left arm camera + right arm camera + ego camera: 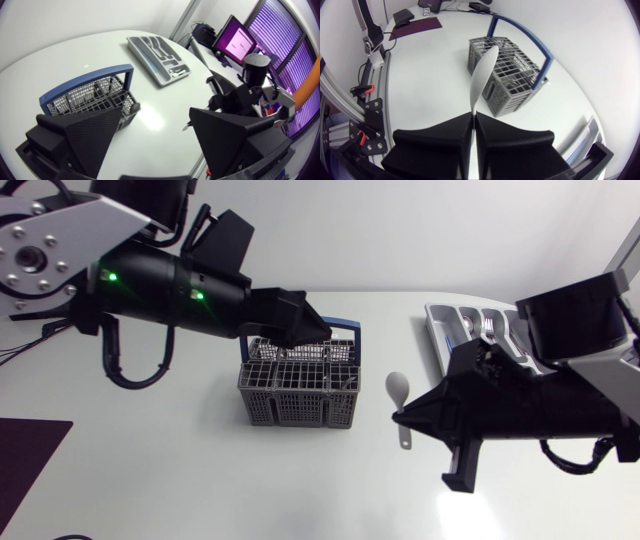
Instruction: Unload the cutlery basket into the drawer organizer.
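Note:
The grey cutlery basket (297,392) with a blue handle stands mid-table. My left gripper (318,328) hovers over its far side; in the left wrist view its fingers (92,132) stand wide open with nothing between them, the basket (90,97) just beside and beyond. My right gripper (401,418) is to the right of the basket, shut on the handle of a white spoon (397,385). In the right wrist view the spoon (482,72) sticks out ahead of the closed gripper (473,131), bowl end toward the basket (512,75). The grey drawer organizer (440,330) lies at the back right.
The organizer (150,62) holds some cutlery in its compartments, and my right arm covers part of it in the head view. A dark purple mat (25,465) lies at the table's front left. Bare white table lies between basket and organizer.

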Motion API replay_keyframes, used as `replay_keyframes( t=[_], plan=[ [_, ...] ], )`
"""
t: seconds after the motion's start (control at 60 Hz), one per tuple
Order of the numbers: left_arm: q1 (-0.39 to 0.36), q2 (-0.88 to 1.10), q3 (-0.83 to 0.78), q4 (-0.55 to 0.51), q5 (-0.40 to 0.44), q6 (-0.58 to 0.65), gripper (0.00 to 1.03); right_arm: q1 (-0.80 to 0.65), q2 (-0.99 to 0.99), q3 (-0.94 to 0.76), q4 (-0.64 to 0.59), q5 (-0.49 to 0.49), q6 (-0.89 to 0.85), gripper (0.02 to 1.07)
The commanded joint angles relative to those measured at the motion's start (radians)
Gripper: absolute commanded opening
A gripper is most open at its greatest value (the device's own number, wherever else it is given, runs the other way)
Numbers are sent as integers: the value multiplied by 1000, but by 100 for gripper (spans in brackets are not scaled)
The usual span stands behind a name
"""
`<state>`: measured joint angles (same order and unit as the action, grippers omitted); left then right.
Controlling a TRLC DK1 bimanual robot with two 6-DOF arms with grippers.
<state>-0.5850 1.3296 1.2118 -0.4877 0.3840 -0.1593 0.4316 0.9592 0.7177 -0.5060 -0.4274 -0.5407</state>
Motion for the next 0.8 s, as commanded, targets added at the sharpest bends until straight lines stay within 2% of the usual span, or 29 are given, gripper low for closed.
replay_keyframes(
  t=[0.0,0.083,0.283,0.483,0.783],
  plan=[
    [-33,49,38,6,-57,-20,97,-96,-13,-14,-23,-28,-77,7],
    [-81,91,52,5,-157,-3,96,-215,-11,-6,-45,-57,-156,7],
    [-156,154,69,0,-293,26,96,-442,24,23,-97,-129,-327,7],
    [-230,218,86,0,-439,64,96,-619,131,63,-97,-162,-476,7],
    [-306,303,118,0,-599,109,94,-806,308,161,-81,-169,-659,7]
  ],
)
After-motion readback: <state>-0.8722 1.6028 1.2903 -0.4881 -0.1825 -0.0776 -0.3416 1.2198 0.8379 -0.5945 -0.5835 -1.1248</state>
